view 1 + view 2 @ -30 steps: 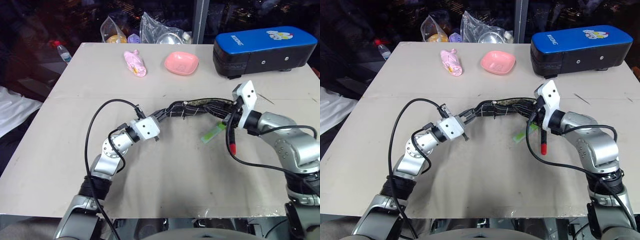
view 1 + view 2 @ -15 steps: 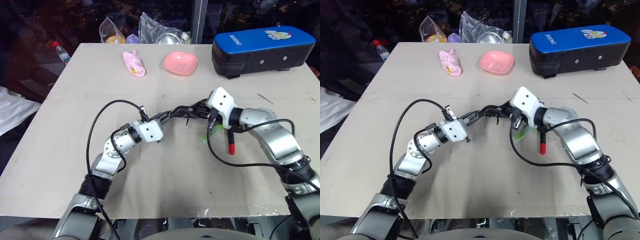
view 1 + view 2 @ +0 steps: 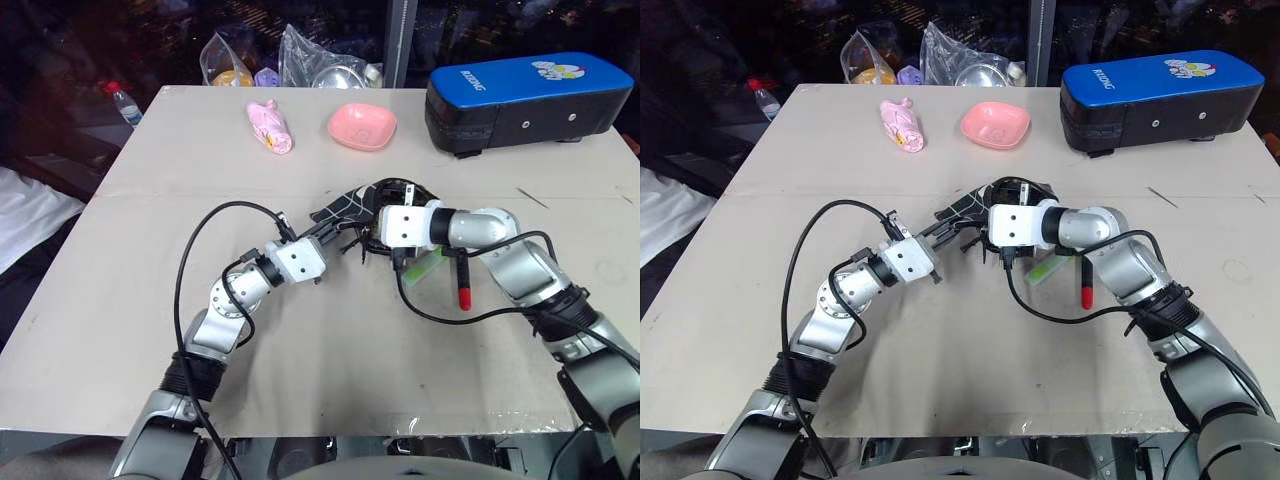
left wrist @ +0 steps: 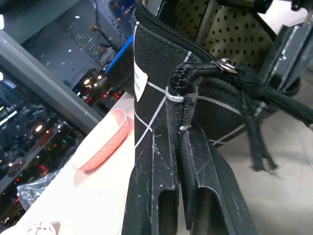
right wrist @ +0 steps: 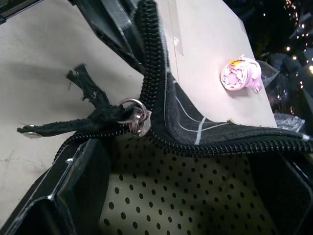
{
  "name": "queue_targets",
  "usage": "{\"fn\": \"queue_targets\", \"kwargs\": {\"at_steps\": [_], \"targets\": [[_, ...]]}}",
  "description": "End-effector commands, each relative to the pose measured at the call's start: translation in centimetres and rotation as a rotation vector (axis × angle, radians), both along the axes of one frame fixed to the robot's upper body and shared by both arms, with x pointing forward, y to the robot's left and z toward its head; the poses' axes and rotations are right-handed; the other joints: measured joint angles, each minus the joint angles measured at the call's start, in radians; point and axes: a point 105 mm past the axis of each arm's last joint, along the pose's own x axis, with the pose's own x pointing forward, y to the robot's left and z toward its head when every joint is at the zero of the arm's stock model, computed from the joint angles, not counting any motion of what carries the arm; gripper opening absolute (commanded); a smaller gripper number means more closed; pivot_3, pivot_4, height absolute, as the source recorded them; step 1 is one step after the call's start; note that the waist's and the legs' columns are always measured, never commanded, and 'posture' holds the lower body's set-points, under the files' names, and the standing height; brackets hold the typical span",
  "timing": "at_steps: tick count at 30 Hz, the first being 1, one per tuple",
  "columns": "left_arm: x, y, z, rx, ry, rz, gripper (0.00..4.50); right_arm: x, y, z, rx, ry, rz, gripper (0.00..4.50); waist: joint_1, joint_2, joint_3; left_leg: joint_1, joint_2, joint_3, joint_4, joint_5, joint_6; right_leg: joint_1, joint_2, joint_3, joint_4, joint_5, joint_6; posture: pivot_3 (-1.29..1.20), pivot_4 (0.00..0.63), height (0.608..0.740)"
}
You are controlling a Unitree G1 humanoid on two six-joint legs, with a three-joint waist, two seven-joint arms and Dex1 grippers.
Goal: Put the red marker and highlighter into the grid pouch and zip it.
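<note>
The grid pouch [image 3: 352,208] sits mid-table, lifted at one end: soft black fabric crossed by thin white lines, with a small white label, a toothed zipper edge and a tan lining dotted with black. The left gripper [image 4: 182,161] has its two flat, scuffed black fingers pressed together on the pouch's corner seam. The zipper pull [image 5: 137,119] is a small metal ring with a frayed black cord. The right gripper [image 3: 992,243] reaches the pouch's open mouth with its fingers [image 5: 80,191] spread apart, one at each side of the dotted lining. Just beside it on the matte beige table [image 3: 330,370] lie the flat-sided light-green highlighter [image 3: 428,264] and the slim red marker [image 3: 463,285], both outside the pouch.
</note>
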Motion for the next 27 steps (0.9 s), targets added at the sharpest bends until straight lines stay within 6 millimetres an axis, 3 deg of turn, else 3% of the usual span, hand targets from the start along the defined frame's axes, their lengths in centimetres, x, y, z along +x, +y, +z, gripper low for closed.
{"fn": "queue_targets", "kwargs": {"at_steps": [1,5,9,12,16,20,23,26,27], "targets": [[0.1,0.3,0.9,-0.032,-0.042,0.025,0.00,0.0,-1.3,3.8,0.199,-0.017,-0.057,4.39,0.002,0.000,0.000,0.000,0.000,0.000,0.000,0.000,0.000,0.000,0.000,0.000,0.000,0.000,0.000,0.00,0.150,0.740],[0.3,0.8,0.9,-0.037,-0.043,0.044,0.00,-1.1,-4.0,5.6,0.384,0.093,-0.136,4.39,0.008,0.000,0.000,0.000,0.000,0.000,0.001,0.000,0.000,0.000,-0.001,0.000,0.000,0.000,0.000,0.00,0.150,0.740],[0.6,1.0,0.9,-0.042,-0.041,0.052,0.00,-2.8,-7.3,5.1,0.546,0.227,-0.271,4.39,0.013,0.000,0.000,0.000,0.000,-0.001,0.001,0.000,0.000,0.000,-0.001,-0.001,0.000,0.000,0.000,0.00,0.150,0.740],[0.8,1.0,0.9,-0.044,-0.039,0.054,0.00,-4.0,-9.8,3.0,0.638,0.309,-0.428,4.39,0.021,0.000,0.000,0.000,0.000,-0.001,0.001,0.000,0.000,0.001,0.000,-0.001,0.001,0.000,0.000,0.00,0.150,0.740],[1.1,1.0,0.9,-0.037,-0.032,0.041,0.00,-5.8,-12.4,-1.9,0.635,0.409,-0.660,4.39,0.024,0.000,-0.001,0.000,-0.001,-0.001,0.001,0.000,0.000,0.000,0.000,0.000,0.002,0.000,0.000,0.00,0.150,0.740],[1.3,0.7,1.0,-0.033,-0.032,0.026,0.00,-7.1,-13.3,-6.3,0.602,0.505,-0.815,4.39,0.022,0.000,-0.001,0.000,-0.001,-0.001,0.001,0.000,0.000,0.000,0.000,0.000,0.002,0.000,0.000,0.00,0.150,0.740],[1.4,0.6,1.1,-0.032,-0.035,0.020,0.00,-7.4,-13.4,-8.5,0.593,0.555,-0.896,4.39,0.016,0.000,-0.001,0.001,-0.001,-0.001,0.003,0.000,0.000,0.000,0.000,0.001,0.004,0.000,0.000,0.00,0.150,0.740],[1.4,0.7,1.1,-0.029,-0.035,0.016,0.00,-7.5,-13.4,-9.2,0.587,0.564,-0.918,3.46,0.015,-0.001,-0.001,0.001,-0.001,-0.001,0.003,0.000,0.000,0.000,0.001,0.001,0.005,0.000,0.000,0.00,0.150,0.740],[1.4,0.7,1.1,-0.029,-0.035,0.017,0.00,-7.5,-13.4,-9.1,0.588,0.555,-0.918,3.46,0.015,-0.002,-0.001,0.001,-0.001,-0.002,0.003,0.000,0.000,0.000,0.002,0.001,0.005,0.000,0.000,0.00,0.150,0.740]]}}
